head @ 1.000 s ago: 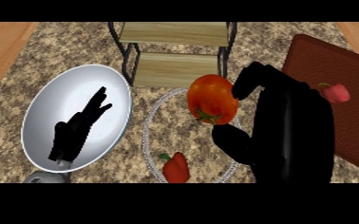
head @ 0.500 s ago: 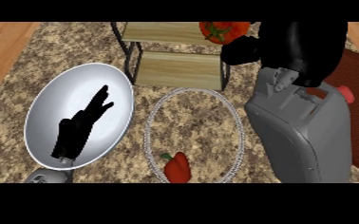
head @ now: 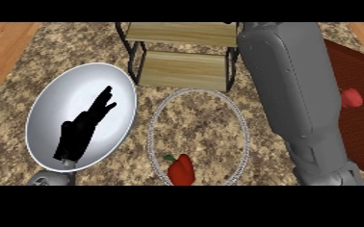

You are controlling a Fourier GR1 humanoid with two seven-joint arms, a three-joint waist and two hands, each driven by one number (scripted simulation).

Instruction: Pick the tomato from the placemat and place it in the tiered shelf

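- The tiered shelf (head: 186,69) stands at the far side of the speckled desk (head: 78,43). It has two wooden tiers in a dark frame, and both tiers show bare wood.
- The round placemat (head: 150,134) lies just in front of the shelf. Only a red pepper (head: 182,169) lies on it, at the edge farthest from the shelf.
- The tomato does not show in the head view, so I cannot tell where it is.
- The right forearm (head: 292,86) passes along the right side of the shelf and up to the top edge of the view. The right hand is cut off there, so I cannot tell its state.
- To the left of the shelf and nearer, the left hand (head: 82,130) rests over a white plate (head: 50,106). Its fingers are straight and it holds nothing.
- To the right of the shelf, beyond the forearm, a small red thing (head: 350,97) lies on a dark red board (head: 348,67).
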